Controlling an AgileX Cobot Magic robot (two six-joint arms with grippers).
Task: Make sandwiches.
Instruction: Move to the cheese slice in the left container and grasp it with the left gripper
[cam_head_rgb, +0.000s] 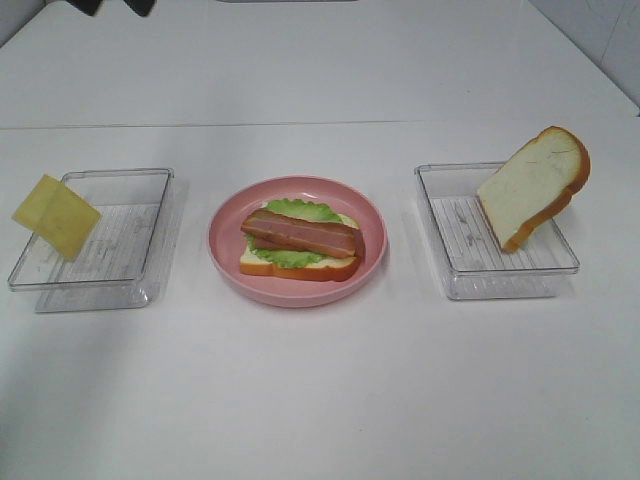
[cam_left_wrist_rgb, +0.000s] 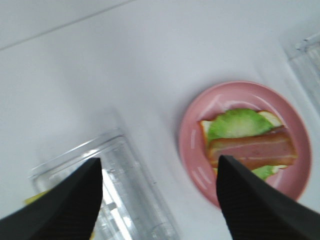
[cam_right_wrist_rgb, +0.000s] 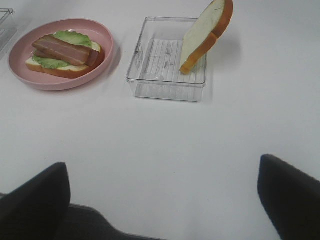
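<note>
White table (cam_head_rgb: 320, 400): sandwich (cam_head_rgb: 300, 245) on plate (cam_head_rgb: 372, 215), apart from left hand (cam_left_wrist_rgb: 159, 167), right hand (cam_right_wrist_rgb: 162, 167).

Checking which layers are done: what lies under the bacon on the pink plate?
Green lettuce shows under the bacon, on one bread slice. Anything between the lettuce and the bacon's middle is covered.

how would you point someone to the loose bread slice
From the round pink plate, go to the clear tray on its right in the high view. The bread slice stands tilted in it, bare, unlike the bacon-topped sandwich on the plate.
</note>
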